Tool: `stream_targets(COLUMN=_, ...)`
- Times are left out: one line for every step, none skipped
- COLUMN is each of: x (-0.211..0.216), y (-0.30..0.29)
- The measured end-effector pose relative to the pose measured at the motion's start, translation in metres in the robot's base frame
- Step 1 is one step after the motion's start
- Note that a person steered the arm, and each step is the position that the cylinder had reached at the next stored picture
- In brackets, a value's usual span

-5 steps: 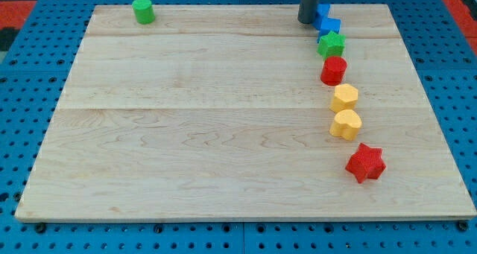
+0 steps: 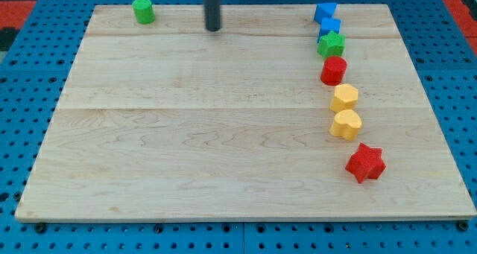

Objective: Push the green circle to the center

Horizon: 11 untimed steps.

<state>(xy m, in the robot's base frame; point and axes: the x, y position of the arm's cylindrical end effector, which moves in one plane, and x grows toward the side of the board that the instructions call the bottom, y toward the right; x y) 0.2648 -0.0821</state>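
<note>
The green circle (image 2: 143, 10) stands near the top left corner of the wooden board (image 2: 209, 135). My tip (image 2: 214, 28) is on the board near the top edge, well to the right of the green circle and apart from it. No block touches the tip.
A column of blocks runs down the board's right side: two blue blocks (image 2: 325, 12) (image 2: 330, 26), a green star (image 2: 331, 44), a red circle (image 2: 334, 70), a yellow hexagon (image 2: 344, 97), a yellow heart (image 2: 346, 124) and a red star (image 2: 365, 162).
My tip has moved left along the top edge, away from the blue blocks and toward the green circle. No block has moved.
</note>
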Motion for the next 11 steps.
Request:
stream_targets(x=0.018, y=-0.092)
stream_targets(x=-0.042, y=-0.159)
stream_targets(x=-0.073, y=-0.166)
stream_targets(x=-0.073, y=-0.153)
stream_targets(x=-0.073, y=-0.120)
stream_targets(x=-0.056, y=-0.078)
stream_targets(x=-0.009, y=-0.034)
stream_targets(x=0.004, y=-0.063)
stream_targets(x=-0.024, y=-0.090)
stream_targets(x=-0.015, y=-0.060)
stream_targets(x=0.061, y=-0.047)
